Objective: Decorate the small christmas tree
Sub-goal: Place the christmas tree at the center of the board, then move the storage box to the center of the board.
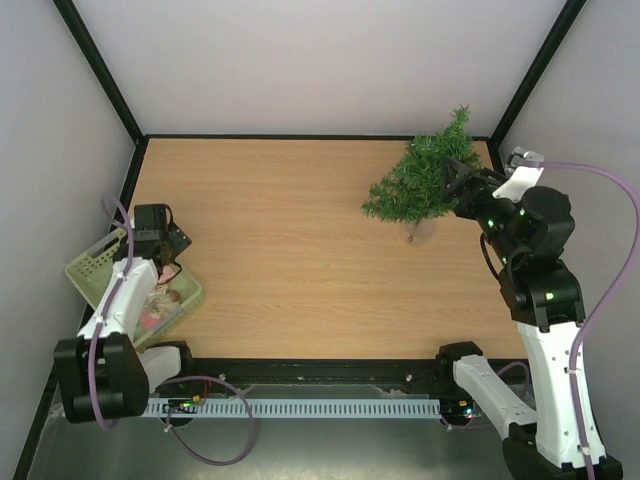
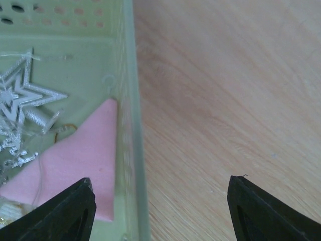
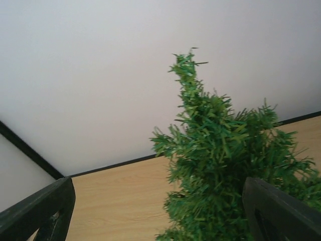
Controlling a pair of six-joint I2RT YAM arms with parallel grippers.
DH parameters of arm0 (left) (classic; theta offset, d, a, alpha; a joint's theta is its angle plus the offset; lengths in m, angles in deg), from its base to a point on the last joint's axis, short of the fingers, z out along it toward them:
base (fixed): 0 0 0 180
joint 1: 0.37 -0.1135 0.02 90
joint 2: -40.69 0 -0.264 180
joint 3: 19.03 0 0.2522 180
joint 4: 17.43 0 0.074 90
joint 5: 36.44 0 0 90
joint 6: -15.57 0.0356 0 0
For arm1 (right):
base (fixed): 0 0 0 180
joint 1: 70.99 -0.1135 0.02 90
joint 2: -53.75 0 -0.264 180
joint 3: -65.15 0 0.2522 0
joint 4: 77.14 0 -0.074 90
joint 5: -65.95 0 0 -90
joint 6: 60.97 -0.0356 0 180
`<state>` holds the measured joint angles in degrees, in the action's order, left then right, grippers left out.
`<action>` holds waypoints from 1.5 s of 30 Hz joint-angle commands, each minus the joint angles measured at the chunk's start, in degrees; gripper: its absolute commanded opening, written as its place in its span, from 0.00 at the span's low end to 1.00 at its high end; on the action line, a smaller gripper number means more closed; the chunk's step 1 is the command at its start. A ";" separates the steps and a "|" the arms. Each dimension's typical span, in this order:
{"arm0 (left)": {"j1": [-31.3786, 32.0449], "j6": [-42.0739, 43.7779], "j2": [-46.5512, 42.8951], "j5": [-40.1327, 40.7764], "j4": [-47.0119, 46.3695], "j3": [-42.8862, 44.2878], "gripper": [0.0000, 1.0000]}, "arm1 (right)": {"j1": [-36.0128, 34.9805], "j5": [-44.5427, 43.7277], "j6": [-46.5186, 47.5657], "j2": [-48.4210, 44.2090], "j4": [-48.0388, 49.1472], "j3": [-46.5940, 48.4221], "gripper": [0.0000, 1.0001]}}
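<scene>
Left hand point(image 2: 159, 183): fingers well apart, nothing held; it hangs over the right-hand wall of a pale green basket point(image 2: 131, 125), one finger point(image 2: 65, 213) above the basket's inside, the other above bare table point(image 1: 290, 250). In the overhead view this hand point(image 1: 165, 240) sits at the near left of the table, over the basket point(image 1: 90, 265), which lies at the left edge. Contents seen from the wrist: a silver glitter star point(image 2: 20, 95) with fine thread; a flat pink piece point(image 2: 80, 160) lying against the wall; other items at the lower left, too blurred to name.

Right hand point(image 3: 158, 183): fingers spread wide, nothing gripped; it faces the small tree point(image 3: 215, 150) at close range, the foliage filling the space ahead between the two fingers. Whether a finger touches the needles cannot be told.

Tree point(image 1: 420, 180): on the table at the far right, near the back corner, on a pale round foot point(image 1: 418, 232); the right hand point(image 1: 455, 180) is at its right side, just beside the branches. No decoration visible on it.
</scene>
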<state>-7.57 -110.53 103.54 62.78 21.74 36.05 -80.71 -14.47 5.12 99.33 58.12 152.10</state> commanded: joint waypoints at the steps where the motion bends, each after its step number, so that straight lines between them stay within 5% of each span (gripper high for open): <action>1: -0.36 -0.09 3.74 1.00 -3.86 -1.47 0.68 | 0.16 6.24 -2.13 -2.92 1.47 -0.20 0.90; 12: 0.94 4.15 9.39 -7.76 -7.99 -2.20 0.42 | 0.14 12.96 -1.37 -4.99 1.70 -1.08 0.89; 18: 7.10 6.72 10.66 -10.11 -10.50 -1.82 0.29 | 0.14 14.70 -2.28 -5.76 3.11 -2.01 0.88; 34: 28.46 10.86 28.01 -16.15 -21.18 13.16 0.27 | 0.14 14.16 -3.86 -5.92 3.83 -1.84 0.83; 45: 32.51 15.75 38.74 -22.85 -26.03 19.87 0.23 | 0.16 16.35 -5.83 -5.66 6.06 -2.51 0.80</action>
<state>24.17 -97.61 140.67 43.35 -2.33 54.63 -80.71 0.79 0.27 93.58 61.61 150.26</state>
